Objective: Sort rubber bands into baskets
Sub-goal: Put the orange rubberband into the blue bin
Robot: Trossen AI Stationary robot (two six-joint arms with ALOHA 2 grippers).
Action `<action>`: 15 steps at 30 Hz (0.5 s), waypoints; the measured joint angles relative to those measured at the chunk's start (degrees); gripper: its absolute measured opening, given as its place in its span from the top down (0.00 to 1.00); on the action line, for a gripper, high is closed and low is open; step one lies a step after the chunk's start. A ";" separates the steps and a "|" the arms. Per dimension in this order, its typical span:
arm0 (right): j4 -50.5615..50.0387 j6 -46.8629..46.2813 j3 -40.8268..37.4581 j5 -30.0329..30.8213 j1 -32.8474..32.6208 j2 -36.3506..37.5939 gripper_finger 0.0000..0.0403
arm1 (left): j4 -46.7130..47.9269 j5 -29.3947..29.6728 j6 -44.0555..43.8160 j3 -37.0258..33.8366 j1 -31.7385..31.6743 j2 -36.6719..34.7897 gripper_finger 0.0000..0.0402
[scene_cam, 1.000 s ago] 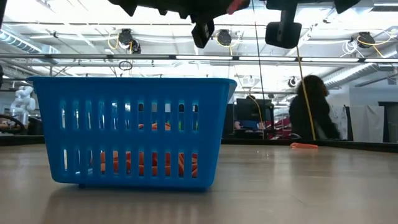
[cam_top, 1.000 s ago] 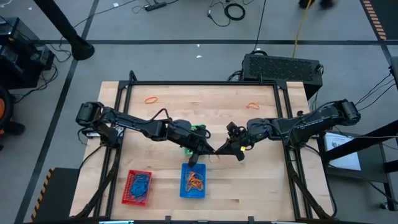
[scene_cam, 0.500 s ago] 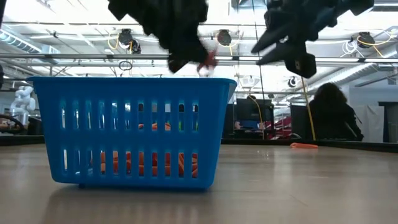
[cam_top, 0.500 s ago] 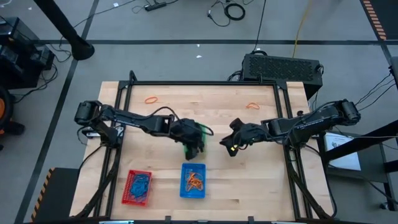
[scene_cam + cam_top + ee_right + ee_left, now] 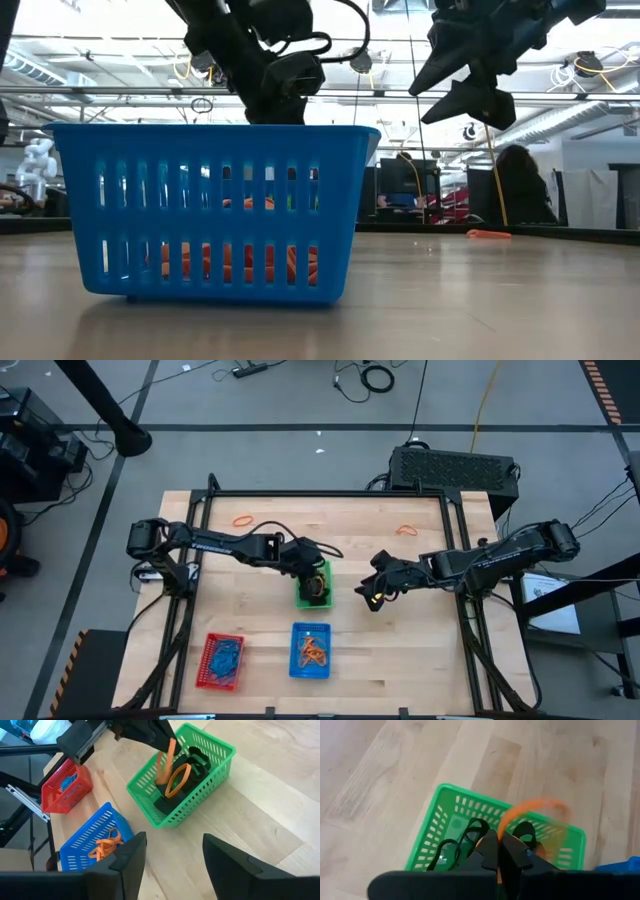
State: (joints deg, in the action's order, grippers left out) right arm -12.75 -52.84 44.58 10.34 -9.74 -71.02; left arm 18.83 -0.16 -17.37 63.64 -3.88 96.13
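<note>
My left gripper (image 5: 316, 586) hangs above the green basket (image 5: 305, 598), shut on an orange rubber band (image 5: 532, 812). Black rubber bands (image 5: 470, 832) lie in that basket. Right of it my right gripper (image 5: 372, 596) stands open with nothing between its fingers, pointing at the green basket (image 5: 150, 810). Nearer the front edge stand the blue basket (image 5: 311, 651), with orange bands (image 5: 105, 845) in it, and the red basket (image 5: 222, 661), with blue bands. Two orange bands (image 5: 243, 519) (image 5: 406, 530) lie on the table near its far edge. My left gripper pinches the orange band between its two fingertips (image 5: 490, 852), at one spot of the loop (image 5: 501, 827). The fingers slant down from the table's left. The band is lifted clear, and in the right wrist view its loop (image 5: 177, 777) hangs above the green basket's inside.
The table's black frame rails (image 5: 330, 495) run along its far, left and right edges. Bare wood lies between the green basket and the far edge. A black box (image 5: 452, 468) sits beyond the far right corner. A person (image 5: 520, 195) is in the room behind the table.
My left gripper has gone from beside my right gripper toward the far edge until it is over the green basket, tipping downward, and has carried the orange band along. My right gripper has opened, let go of that band, and tipped downward.
</note>
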 joint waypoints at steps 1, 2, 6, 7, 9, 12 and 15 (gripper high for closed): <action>0.00 0.00 0.00 -0.12 0.00 0.00 0.54 | 0.07 -0.02 0.03 0.00 -0.01 0.01 1.00; 0.02 0.00 0.00 -0.19 -0.09 0.00 0.54 | 0.08 -0.03 0.03 0.00 -0.02 0.01 1.00; 0.00 -0.02 0.00 -0.46 -0.11 0.00 0.54 | -0.44 -3.08 -1.57 0.00 0.65 0.01 1.00; 0.00 0.00 0.00 -0.80 -0.11 0.00 0.54 | -0.81 -4.20 -2.47 0.00 1.27 0.01 1.00; 0.00 0.05 0.01 -1.32 -0.11 0.00 0.54 | -1.36 -6.12 -3.36 0.00 3.08 0.01 1.00; 0.00 0.65 0.00 -1.42 -0.11 0.00 0.54 | -2.95 -7.00 -5.28 0.10 6.74 0.03 1.00; 0.00 1.26 0.00 -1.44 -0.11 0.00 0.54 | -4.59 -7.16 -6.33 0.20 11.01 0.03 1.00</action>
State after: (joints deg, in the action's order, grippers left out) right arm -12.75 -51.58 44.58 8.90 -9.85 -71.02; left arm 14.24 -7.32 -23.70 63.84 7.13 96.16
